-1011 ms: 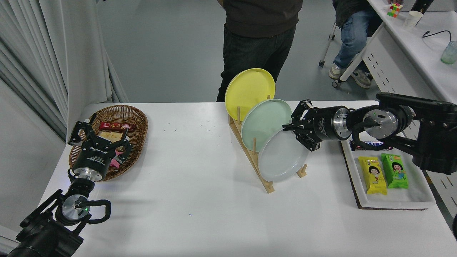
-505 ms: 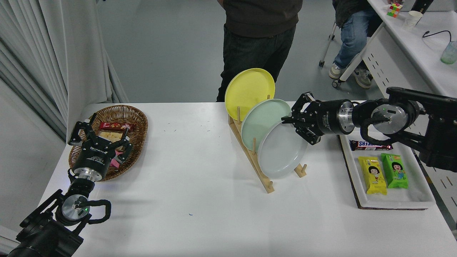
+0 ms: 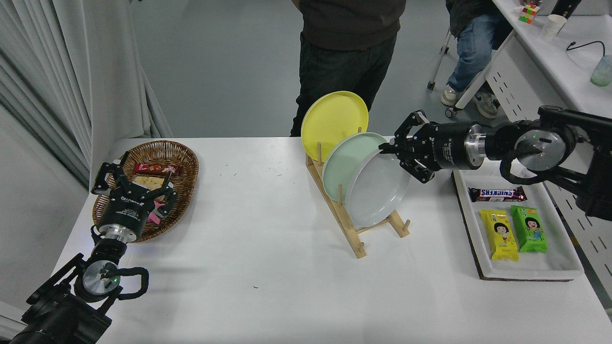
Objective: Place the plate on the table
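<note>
Head view
Right gripper [image 3: 388, 152]: reaches in sideways from the right, its fingers pinched on the upper right rim of the plate [image 3: 377, 191]; an edge hold suits a plate standing on edge, since the flat face offers nothing to grasp.
Plate: front one in the wooden rack [image 3: 356, 234], hanging just below and to the left of the gripper. Its lower edge looks raised off the rack's base, though the angle leaves that uncertain.
Behind the held plate: the mint green plate [image 3: 346, 165], then the yellow plate [image 3: 332, 119], both upright between pegs, so the grey one has to come out upward and forward to clear them.
Table [image 3: 267, 267]: bare white surface ahead of the rack, a likely spot to lay the plate flat.
Tray [image 3: 564, 267]: under the right arm, holding snack bars.
Left gripper [image 3: 136, 184]: parked at the lower left over the basket [image 3: 186, 157], fingers spread, holding nothing.
</note>
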`<action>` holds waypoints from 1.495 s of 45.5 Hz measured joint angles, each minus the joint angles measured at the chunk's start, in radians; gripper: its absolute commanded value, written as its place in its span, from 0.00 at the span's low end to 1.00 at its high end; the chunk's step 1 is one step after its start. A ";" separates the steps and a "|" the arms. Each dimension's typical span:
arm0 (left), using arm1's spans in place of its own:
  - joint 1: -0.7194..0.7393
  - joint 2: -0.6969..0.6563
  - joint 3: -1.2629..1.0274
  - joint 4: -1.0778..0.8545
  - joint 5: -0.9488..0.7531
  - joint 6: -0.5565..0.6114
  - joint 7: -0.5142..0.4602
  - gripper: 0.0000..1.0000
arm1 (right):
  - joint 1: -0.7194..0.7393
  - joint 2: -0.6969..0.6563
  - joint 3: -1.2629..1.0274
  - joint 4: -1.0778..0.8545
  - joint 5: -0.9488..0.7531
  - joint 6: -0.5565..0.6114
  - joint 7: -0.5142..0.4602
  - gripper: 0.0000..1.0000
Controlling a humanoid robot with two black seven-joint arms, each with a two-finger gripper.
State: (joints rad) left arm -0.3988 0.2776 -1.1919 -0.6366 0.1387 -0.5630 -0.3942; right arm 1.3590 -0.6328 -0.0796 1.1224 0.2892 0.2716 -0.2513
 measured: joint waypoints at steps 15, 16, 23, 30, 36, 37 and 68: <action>0.000 0.000 0.000 0.000 0.000 0.000 0.000 0.98 | 0.046 -0.029 0.007 0.024 0.004 0.023 -0.001 0.00; 0.000 0.000 0.000 0.000 0.000 0.000 0.000 0.98 | 0.049 -0.030 0.007 0.025 0.004 0.025 -0.001 0.00; 0.000 0.000 0.000 0.000 0.000 0.000 0.000 0.98 | 0.081 -0.040 0.008 0.030 0.009 0.032 -0.002 0.00; 0.000 0.000 0.000 0.000 0.000 0.000 0.000 0.98 | 0.118 -0.045 0.008 0.032 0.015 0.036 -0.002 0.00; 0.000 0.000 0.000 0.000 0.000 0.000 0.000 0.98 | 0.153 -0.048 0.008 0.033 0.030 0.038 -0.003 0.00; 0.000 0.000 0.000 0.000 0.000 0.000 0.000 0.98 | 0.159 -0.049 0.008 0.033 0.033 0.039 -0.004 0.00; 0.000 0.000 0.000 0.000 0.000 0.000 0.000 0.98 | 0.307 -0.062 0.007 0.036 0.139 0.055 -0.012 0.00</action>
State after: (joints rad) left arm -0.3988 0.2777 -1.1919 -0.6366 0.1384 -0.5630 -0.3942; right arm 1.6659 -0.6950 -0.0730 1.1579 0.4281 0.3267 -0.2633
